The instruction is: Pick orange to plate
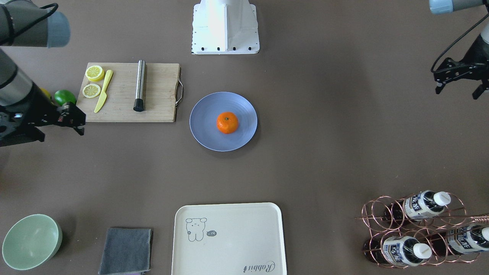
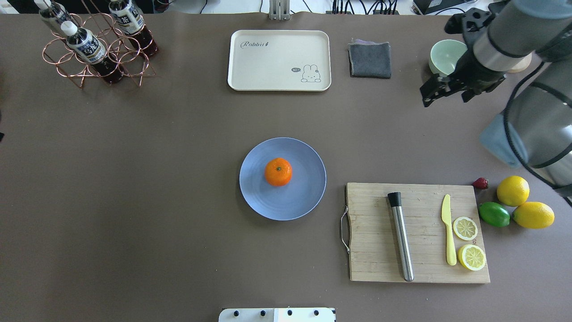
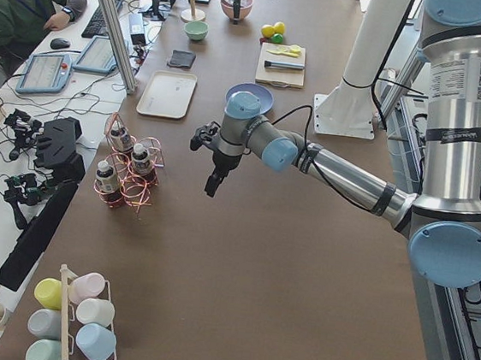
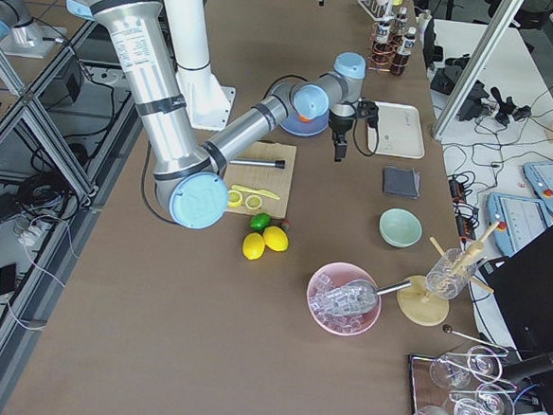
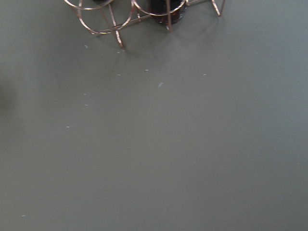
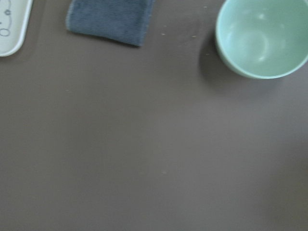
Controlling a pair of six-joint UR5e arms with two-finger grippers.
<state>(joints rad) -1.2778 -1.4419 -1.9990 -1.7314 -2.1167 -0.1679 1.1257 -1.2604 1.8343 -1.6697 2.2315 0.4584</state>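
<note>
The brown counter [image 2: 134, 201] carried a wooden cutting board [image 2: 371, 232] on the robot's right, a cream tray [image 2: 279, 60] at the far edge and a copper wire rack [image 2: 96, 58] of bottles in the far left corner. The blue plate [image 2: 304, 188] sat mid-counter with open surface on all sides, the board's handle being its nearest neighbour. Smaller things kept to the edges: a grey cloth [image 2: 369, 59] and a green bowl [image 2: 442, 56] by the tray, and two lemons [image 2: 513, 191] and a lime [image 2: 494, 214] beyond the board. The orange [image 2: 278, 171] rested on the plate's middle. The right claw [image 2: 444, 96] hovered near the bowl, well apart from the orange, with its fingers spread and holding nothing. The left claw [image 1: 458, 91] hung over open counter near the bottle rack, likewise spread and holding nothing.
</note>
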